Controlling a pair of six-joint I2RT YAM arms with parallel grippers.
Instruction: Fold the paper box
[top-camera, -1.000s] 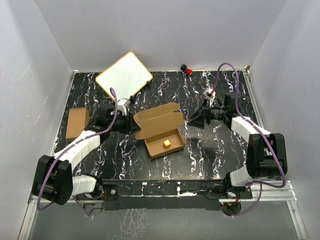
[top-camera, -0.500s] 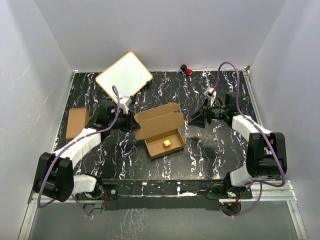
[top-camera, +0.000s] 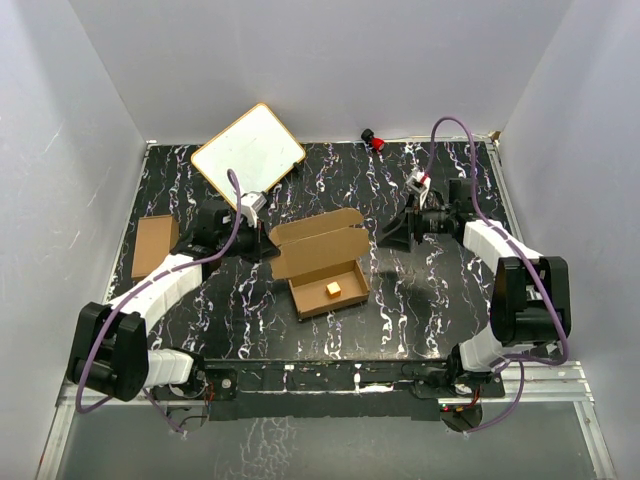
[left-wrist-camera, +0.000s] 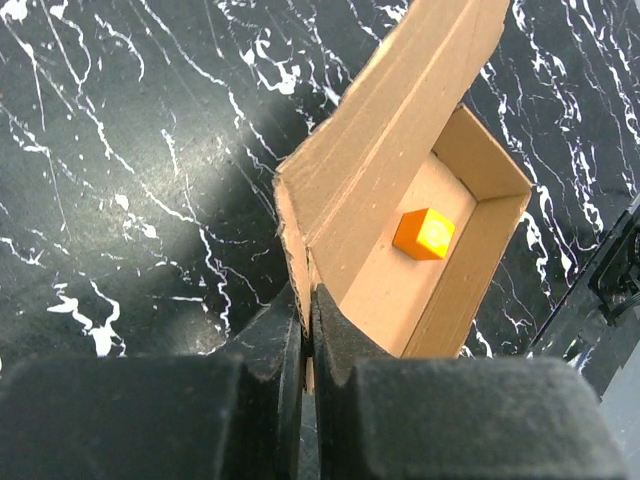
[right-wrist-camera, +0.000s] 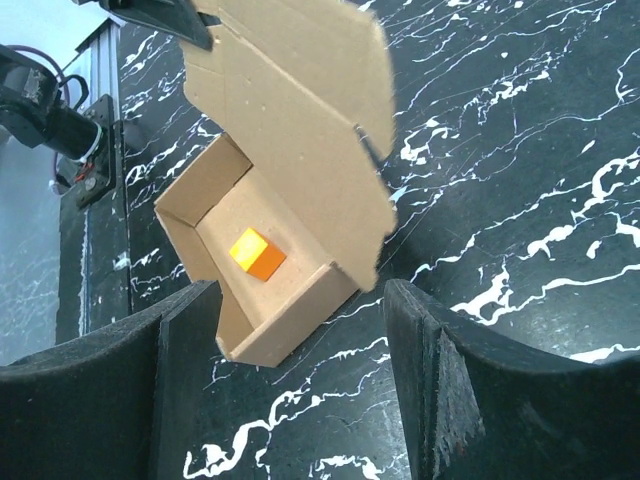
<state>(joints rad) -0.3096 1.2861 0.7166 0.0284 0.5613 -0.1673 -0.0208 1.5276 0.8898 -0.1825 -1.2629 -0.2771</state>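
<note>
The paper box (top-camera: 325, 270) is a brown cardboard tray in the middle of the table, its lid (top-camera: 318, 237) standing up along the far side. A small orange cube (top-camera: 333, 288) lies in the tray. My left gripper (top-camera: 268, 243) is at the box's left end. In the left wrist view it (left-wrist-camera: 308, 300) is shut on the thin edge of the cardboard flap (left-wrist-camera: 295, 240), with the cube (left-wrist-camera: 424, 233) beyond. My right gripper (top-camera: 390, 238) hovers open just right of the box. In its own view the box (right-wrist-camera: 290, 130) and cube (right-wrist-camera: 257, 253) lie ahead of the open gripper (right-wrist-camera: 300, 295).
A white board with a tan rim (top-camera: 249, 150) leans at the back left. Another small brown carton (top-camera: 154, 246) lies near the left edge. A small red and black object (top-camera: 374, 140) sits by the back wall. The grey side walls stand close to the table.
My left gripper has closed onto the box's left flap. The right gripper has crept slightly toward the box and stays open.
</note>
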